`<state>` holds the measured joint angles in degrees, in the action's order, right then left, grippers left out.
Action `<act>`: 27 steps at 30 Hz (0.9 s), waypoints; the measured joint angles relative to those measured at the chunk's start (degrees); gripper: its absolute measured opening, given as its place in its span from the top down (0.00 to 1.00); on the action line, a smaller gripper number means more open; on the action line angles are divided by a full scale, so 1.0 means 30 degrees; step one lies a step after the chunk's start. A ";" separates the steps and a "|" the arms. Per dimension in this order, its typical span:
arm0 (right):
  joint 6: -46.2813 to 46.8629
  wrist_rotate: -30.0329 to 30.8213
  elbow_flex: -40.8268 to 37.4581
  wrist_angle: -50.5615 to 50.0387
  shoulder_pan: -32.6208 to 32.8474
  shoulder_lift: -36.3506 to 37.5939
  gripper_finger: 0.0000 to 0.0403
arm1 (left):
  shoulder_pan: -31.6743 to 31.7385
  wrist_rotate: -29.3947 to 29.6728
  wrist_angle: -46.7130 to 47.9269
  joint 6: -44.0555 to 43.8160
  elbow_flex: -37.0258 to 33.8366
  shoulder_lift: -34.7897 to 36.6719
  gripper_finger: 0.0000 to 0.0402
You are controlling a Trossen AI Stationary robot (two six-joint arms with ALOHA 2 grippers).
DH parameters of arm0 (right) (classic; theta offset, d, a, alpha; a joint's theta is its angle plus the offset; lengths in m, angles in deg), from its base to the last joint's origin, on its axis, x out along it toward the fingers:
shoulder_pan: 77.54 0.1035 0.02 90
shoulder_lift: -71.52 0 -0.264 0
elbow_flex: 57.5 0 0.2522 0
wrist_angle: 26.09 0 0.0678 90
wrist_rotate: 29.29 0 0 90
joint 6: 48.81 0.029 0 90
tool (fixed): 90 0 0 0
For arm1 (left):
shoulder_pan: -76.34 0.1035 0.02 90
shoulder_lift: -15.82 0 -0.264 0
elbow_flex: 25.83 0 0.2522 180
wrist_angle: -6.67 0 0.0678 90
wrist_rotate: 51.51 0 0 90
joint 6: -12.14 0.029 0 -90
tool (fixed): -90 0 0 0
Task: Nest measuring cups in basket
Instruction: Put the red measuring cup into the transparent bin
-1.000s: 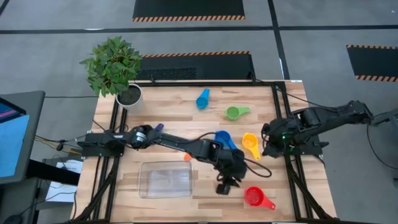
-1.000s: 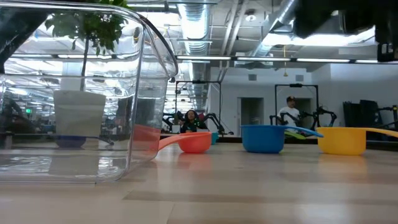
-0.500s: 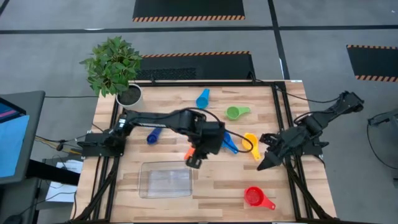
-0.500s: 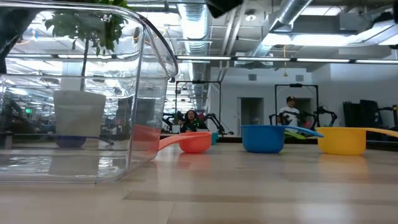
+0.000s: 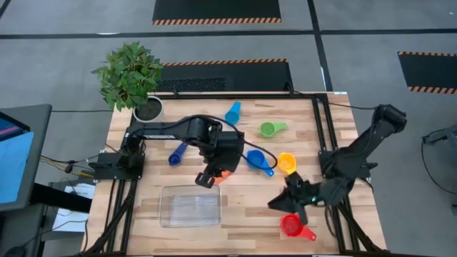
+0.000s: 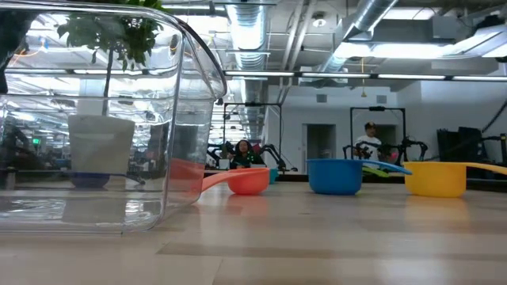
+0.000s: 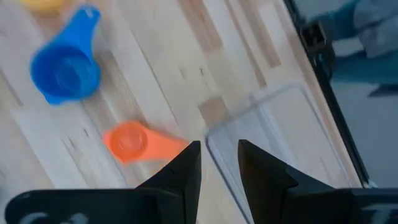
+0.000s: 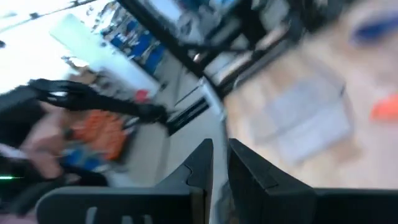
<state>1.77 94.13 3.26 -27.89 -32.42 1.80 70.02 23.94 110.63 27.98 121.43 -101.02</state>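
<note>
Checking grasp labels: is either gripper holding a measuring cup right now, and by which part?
Nothing is held. The left gripper hangs empty beside the orange cup; the right gripper has nothing between its fingers.

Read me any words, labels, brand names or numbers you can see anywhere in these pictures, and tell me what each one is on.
None can be read: the measuring cups, the basket and the table show no markings.
Signs and screens in the room behind, in the low view, are too small to read.
</note>
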 joint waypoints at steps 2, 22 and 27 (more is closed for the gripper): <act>-0.1535 0.1612 0.1255 -0.0825 0.0249 -0.0862 0.82 | 0.0183 -0.0028 -0.0069 -0.0553 -0.0691 0.0000 0.77; 1.0373 -0.6379 1.1418 -2.5331 -0.2022 -0.6004 0.82 | 0.1325 0.2100 -1.0507 -0.8866 -1.9905 1.5973 0.77; 1.3302 -0.8849 1.1418 -2.4850 -0.1147 -0.8311 0.82 | 0.1328 0.2785 -1.3757 -1.0480 -2.3013 1.8379 0.77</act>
<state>41.68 67.59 37.52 -102.44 -35.87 -23.13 74.01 32.30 69.36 -3.46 52.39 -45.88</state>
